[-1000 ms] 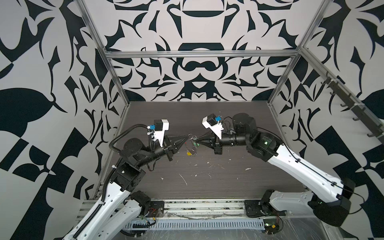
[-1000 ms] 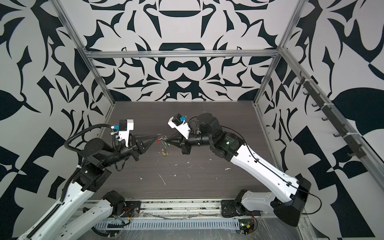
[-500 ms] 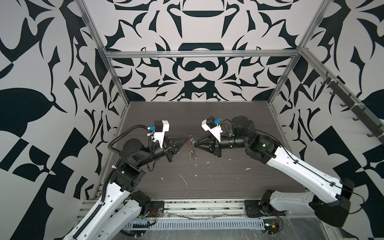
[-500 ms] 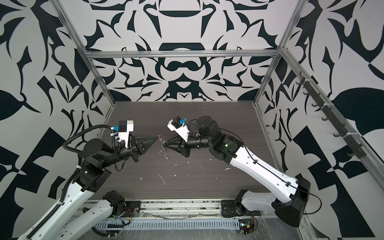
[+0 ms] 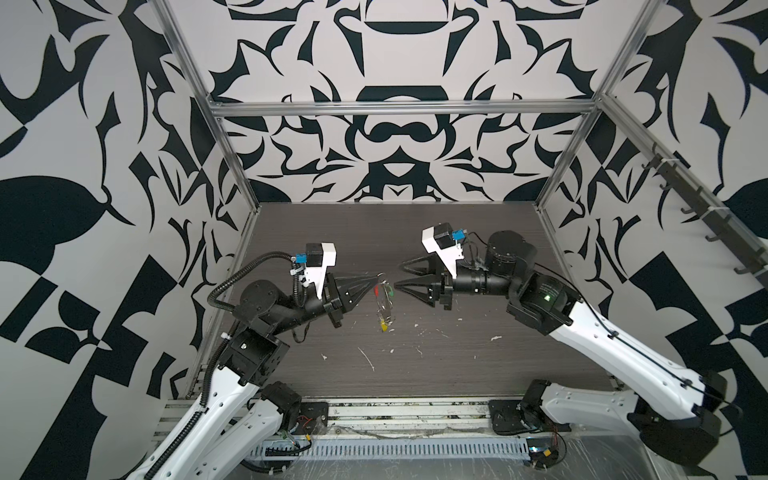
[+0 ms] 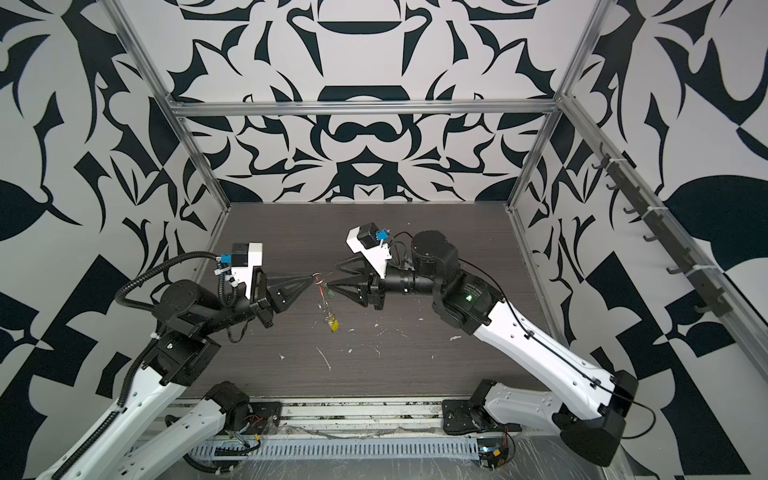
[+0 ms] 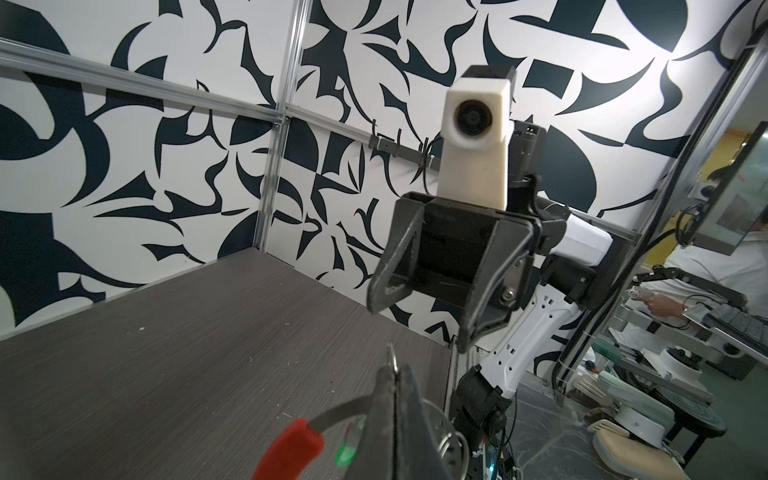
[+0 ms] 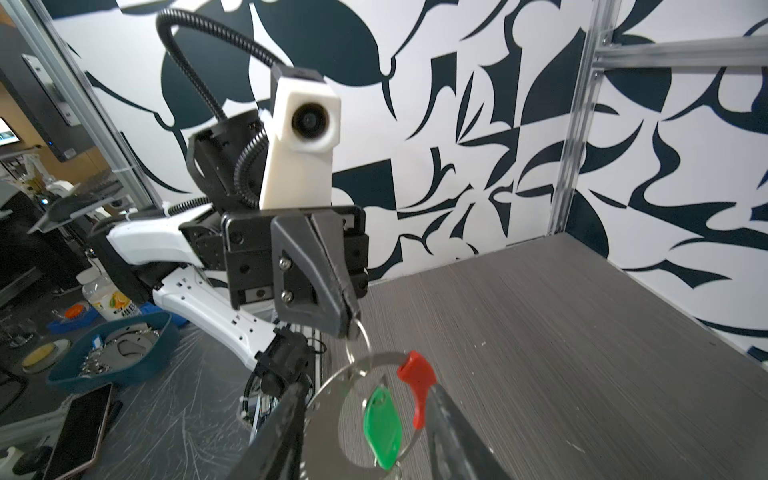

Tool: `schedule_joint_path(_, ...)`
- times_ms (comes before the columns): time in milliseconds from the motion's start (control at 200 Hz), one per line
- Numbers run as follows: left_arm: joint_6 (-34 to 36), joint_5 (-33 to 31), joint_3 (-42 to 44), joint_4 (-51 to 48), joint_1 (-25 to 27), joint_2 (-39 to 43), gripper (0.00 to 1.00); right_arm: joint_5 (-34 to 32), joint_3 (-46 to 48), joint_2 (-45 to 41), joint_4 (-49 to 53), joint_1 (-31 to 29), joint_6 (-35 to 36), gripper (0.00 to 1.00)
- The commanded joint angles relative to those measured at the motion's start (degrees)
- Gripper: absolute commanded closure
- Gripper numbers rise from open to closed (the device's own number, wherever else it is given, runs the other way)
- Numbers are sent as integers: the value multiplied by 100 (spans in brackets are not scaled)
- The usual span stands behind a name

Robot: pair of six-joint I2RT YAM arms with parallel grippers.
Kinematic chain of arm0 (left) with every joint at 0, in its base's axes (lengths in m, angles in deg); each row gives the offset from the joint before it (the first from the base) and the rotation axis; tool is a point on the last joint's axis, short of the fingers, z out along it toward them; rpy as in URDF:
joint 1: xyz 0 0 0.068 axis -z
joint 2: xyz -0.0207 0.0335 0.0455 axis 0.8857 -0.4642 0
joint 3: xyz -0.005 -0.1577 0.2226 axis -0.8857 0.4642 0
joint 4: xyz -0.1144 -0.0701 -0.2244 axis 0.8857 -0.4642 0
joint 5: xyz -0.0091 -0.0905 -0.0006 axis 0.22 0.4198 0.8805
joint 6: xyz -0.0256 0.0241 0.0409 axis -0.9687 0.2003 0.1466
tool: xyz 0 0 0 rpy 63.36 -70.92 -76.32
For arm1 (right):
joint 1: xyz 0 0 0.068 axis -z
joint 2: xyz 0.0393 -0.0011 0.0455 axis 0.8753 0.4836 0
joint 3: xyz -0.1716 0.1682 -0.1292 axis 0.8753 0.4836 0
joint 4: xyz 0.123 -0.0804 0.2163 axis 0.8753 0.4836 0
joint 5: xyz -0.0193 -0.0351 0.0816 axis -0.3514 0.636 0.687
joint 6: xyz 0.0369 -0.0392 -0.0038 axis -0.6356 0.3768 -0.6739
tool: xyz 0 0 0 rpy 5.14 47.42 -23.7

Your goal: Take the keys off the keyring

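The keyring [image 5: 385, 300] [image 6: 322, 296] hangs from my left gripper [image 5: 376, 277] [image 6: 311, 277], which is shut on a small silver ring [image 8: 358, 337] strung on it. In the right wrist view the loop's grey band [image 8: 332, 399] carries a red sleeve [image 8: 415, 382] and the green key [image 8: 382, 424]. In both top views the yellow key [image 5: 383, 327] [image 6: 333, 326] dangles at the loop's lowest point, just above the table. My right gripper [image 5: 398, 275] [image 8: 365, 388] is open, with one finger on each side of the loop and nothing gripped. The left wrist view shows the red sleeve [image 7: 291, 449] beside my shut left gripper [image 7: 392, 370].
White flecks [image 5: 368, 358] lie scattered on the dark table [image 5: 457, 374]. Patterned walls with metal frame posts close in three sides, and a hook rail [image 5: 702, 208] runs along the right wall. Outside the cell are a blue bin [image 8: 112, 353] and a phone [image 8: 79, 432].
My right gripper has opened and let go of the keyring. The loop has swung down and now hangs from my left gripper alone, which stayed shut.
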Motion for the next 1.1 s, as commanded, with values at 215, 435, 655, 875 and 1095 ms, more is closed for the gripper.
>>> schedule_joint_path(215, -124, 134, 68, 446, -19, 39, 100, 912, 131, 259, -1447, -13, -800, 57)
schedule_joint_path(435, -129, 90, 93, 473, -18, 61, 100, 1005, 223, 289, -1429, -13, -871, 77)
schedule_joint_path(655, -136, 43, 109, 472, -19, 72, 100, 1102, 288, 341, -1416, -13, -939, 83)
schedule_joint_path(875, -129, 0, 92, 446, -19, 73, 100, 1069, 383, 306, -1396, -9, -939, 97)
schedule_joint_path(1095, -181, -40, -16, 200, -19, 13, 100, 980, 347, 232, -1032, 5, -826, 100)
